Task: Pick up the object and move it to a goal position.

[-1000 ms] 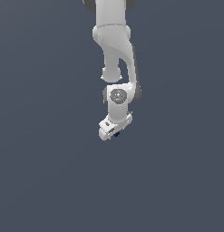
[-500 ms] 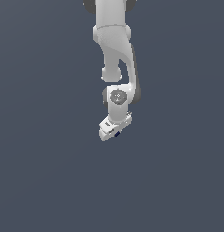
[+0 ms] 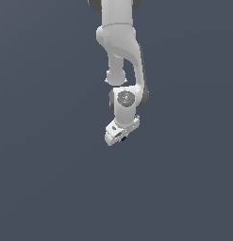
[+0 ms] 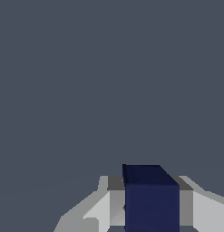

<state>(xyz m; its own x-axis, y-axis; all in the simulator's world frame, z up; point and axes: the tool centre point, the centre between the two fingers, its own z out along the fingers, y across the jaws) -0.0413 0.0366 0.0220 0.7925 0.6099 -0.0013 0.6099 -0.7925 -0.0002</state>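
Note:
The dark navy-blue cube sits between my gripper's two pale fingers in the wrist view, which press on its sides. In the exterior view the white arm hangs down from the top and my gripper is at its lower end, tilted. Only a small dark speck of the cube shows under the gripper there. The gripper is shut on the cube and holds it over the plain grey surface.
A flat, uniform dark grey surface fills both views. No other objects, edges or goal marker show.
The arm and gripper have barely shifted in the exterior view; the cube stays held in the fingers.

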